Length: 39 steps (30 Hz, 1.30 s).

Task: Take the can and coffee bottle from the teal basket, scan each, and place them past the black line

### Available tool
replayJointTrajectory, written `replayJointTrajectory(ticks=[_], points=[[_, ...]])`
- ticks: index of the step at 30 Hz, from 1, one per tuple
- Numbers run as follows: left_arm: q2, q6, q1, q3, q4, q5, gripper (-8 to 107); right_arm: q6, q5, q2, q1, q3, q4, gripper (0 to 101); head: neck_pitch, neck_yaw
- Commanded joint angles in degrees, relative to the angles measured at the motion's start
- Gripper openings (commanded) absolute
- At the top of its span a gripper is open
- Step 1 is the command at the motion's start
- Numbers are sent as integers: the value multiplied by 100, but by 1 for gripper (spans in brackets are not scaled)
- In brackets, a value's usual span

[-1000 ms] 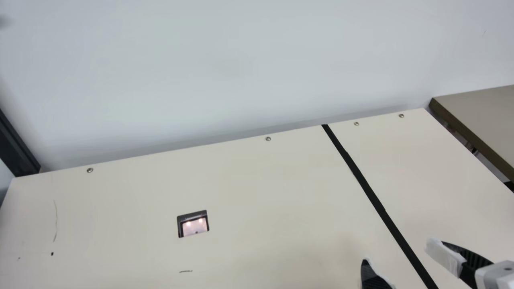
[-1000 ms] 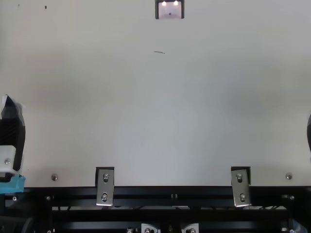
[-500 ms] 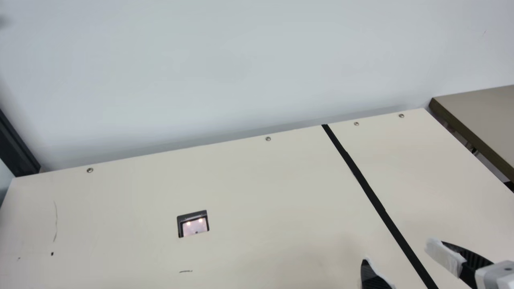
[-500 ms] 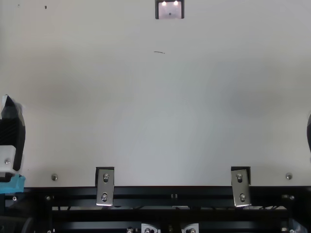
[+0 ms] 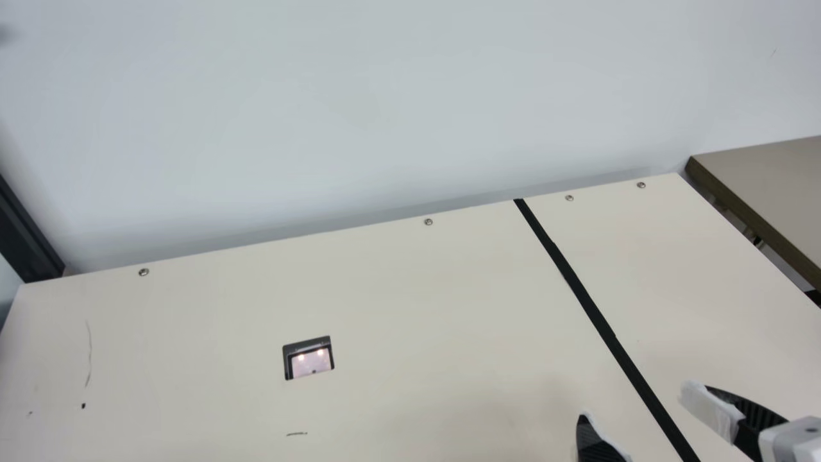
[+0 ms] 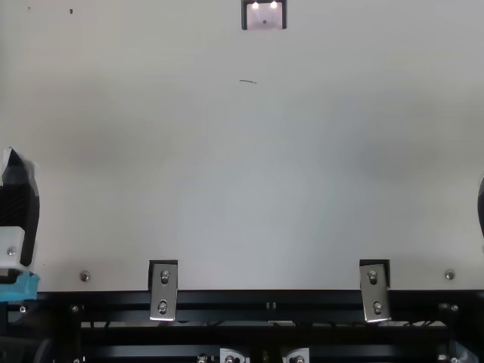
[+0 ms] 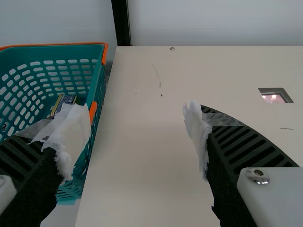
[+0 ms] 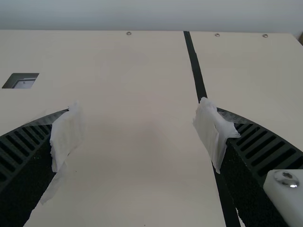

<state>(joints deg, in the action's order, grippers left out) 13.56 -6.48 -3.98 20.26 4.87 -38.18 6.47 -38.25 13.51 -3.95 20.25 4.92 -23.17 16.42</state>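
Note:
My left gripper (image 6: 20,208) is at the top view's left edge; in its wrist view the left gripper (image 7: 132,127) is open with nothing between its white-wrapped tips. Beside the table there, the teal basket (image 7: 47,53) with orange handles holds a small dark and yellow item (image 7: 64,101), partly behind one finger; I cannot tell whether it is the can or the bottle. The right gripper (image 5: 638,407) stands open near the black line (image 5: 600,321), and in its wrist view the right gripper (image 8: 137,130) has nothing between its tips. A lit scanner window (image 5: 310,361) is set in the table.
The cream table (image 5: 417,289) backs onto a pale wall, with a dark post (image 5: 25,237) at its far left corner. A brownish table (image 5: 770,179) stands beyond the right edge. Metal brackets (image 6: 163,291) sit on the front rail.

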Motion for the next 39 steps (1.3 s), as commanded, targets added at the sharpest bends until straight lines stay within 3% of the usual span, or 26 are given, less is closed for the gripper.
replayJointTrajectory(ticks=[1,5,10,15,20,22,27,28,31,39], points=[[0,0,0,0,0,0,90,-15,8,-4,15,30,6,101,-183,-53],[0,0,0,0,0,0,90,61,14,232,-44,686,30,101,-183,-53],[0,0,0,0,0,0,90,224,-406,711,-88,2169,255,101,-183,-53],[0,0,0,0,0,0,90,-101,-1424,1122,-245,3492,988,101,-183,-53],[0,0,0,0,0,0,90,-705,-2741,1239,-532,4295,1922,101,-183,-53],[0,0,0,0,0,0,90,-929,-3165,1214,-631,4391,2187,101,-183,-53],[0,0,0,0,0,0,90,-1567,-3165,1161,-111,3791,1993,101,-183,-53],[0,0,0,0,0,0,90,-1280,-3108,1189,-484,4402,2196,101,-183,-53],[0,0,0,0,0,0,90,-1556,-3225,1156,-186,4377,2199,101,-183,-53],[0,0,0,0,0,0,90,-1659,-3165,1168,-162,4345,2267,101,-183,-53]])
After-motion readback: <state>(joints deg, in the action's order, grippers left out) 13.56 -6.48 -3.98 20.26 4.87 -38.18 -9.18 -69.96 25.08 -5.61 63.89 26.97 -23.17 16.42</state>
